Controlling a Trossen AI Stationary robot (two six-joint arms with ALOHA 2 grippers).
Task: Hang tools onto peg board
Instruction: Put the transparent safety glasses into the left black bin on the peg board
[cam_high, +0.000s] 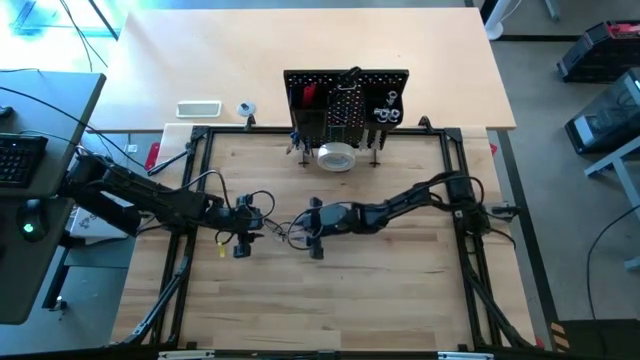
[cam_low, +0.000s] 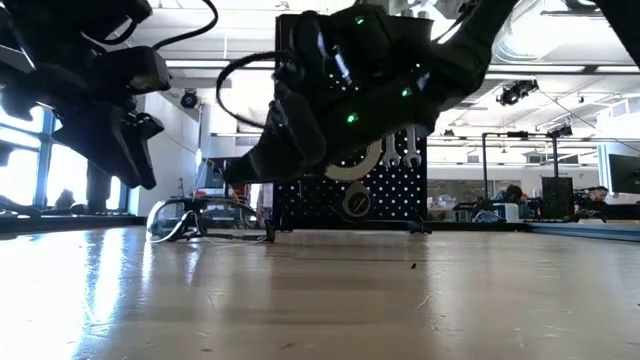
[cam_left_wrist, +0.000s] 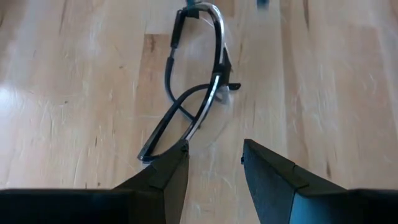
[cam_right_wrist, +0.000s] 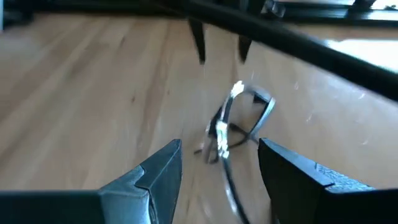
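Roughly at the table's middle, a pair of safety glasses (cam_high: 283, 231) lies flat on the wood between the two arms, with clear lenses and dark temples, one temple folded across the other. Coming in from the left, the left gripper (cam_high: 243, 243) hangs just left of the glasses with its fingers (cam_left_wrist: 166, 180) partly apart and nothing between them; the fingertips hover a little above the height of the glasses. From the right, the right gripper (cam_high: 315, 243) is low over the table just right of the glasses, its jaws about half open and holding nothing, the glasses (cam_right_wrist: 239, 121) lying on the wood just ahead of its fingers (cam_right_wrist: 158, 171). Farther back, at the far edge of the work surface, the peg board (cam_high: 346, 103) stands upright. A red-handled tool (cam_high: 308, 95) sits on its left part, and silver wrenches (cam_low: 404, 145) hang on its right part. A white tape roll (cam_high: 337, 156) hangs at its lower middle, and other small tools hang beside it, too small to name. What the board's bins contain cannot be made out. On the pale tabletop beyond, left of the board, lies a small flat white tray (cam_high: 198, 109).
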